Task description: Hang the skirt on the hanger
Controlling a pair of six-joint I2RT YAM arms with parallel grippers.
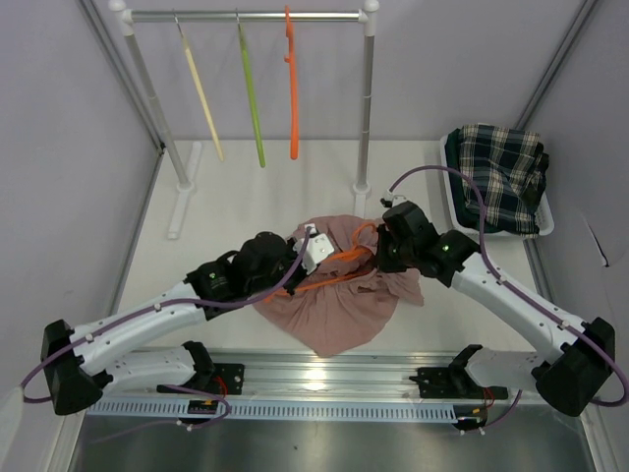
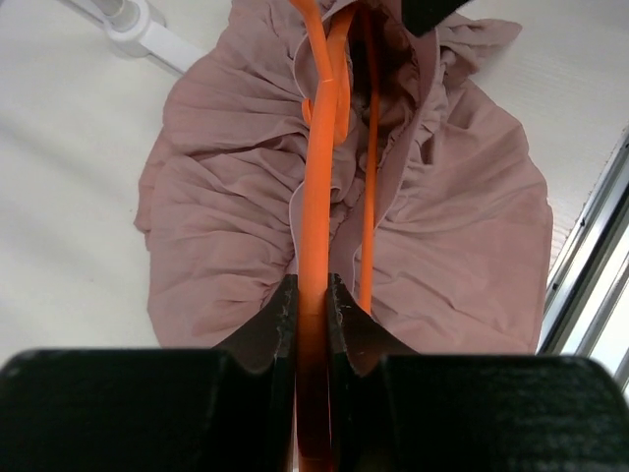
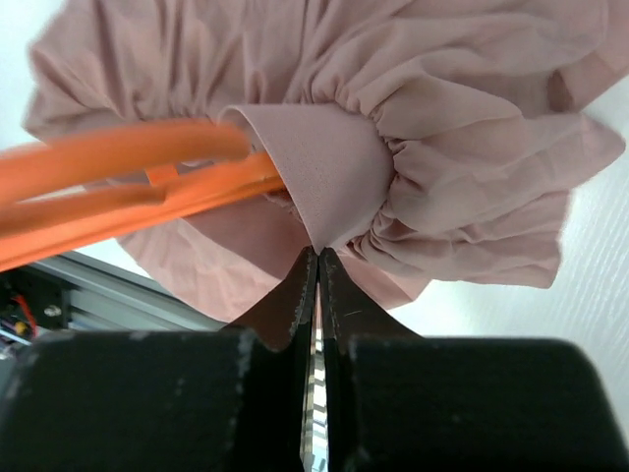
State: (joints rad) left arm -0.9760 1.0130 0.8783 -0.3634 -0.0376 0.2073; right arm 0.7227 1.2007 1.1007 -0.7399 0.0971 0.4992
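Note:
A dusty-pink skirt (image 1: 339, 300) lies bunched on the table between the two arms. An orange hanger (image 1: 346, 258) lies across it, partly inside the waistband. My left gripper (image 1: 307, 258) is shut on the orange hanger's bar (image 2: 316, 226), which runs out from between the fingers over the skirt (image 2: 216, 197). My right gripper (image 1: 385, 254) is shut on the skirt's waistband (image 3: 329, 172), pinching its edge at the fingertips next to the hanger's end (image 3: 108, 187).
A clothes rail (image 1: 246, 16) stands at the back with a cream (image 1: 201, 93), a green (image 1: 252, 98) and an orange hanger (image 1: 292, 88). A white basket (image 1: 545, 221) with plaid cloth (image 1: 496, 172) sits at the right. A metal rail (image 1: 344, 379) runs along the near edge.

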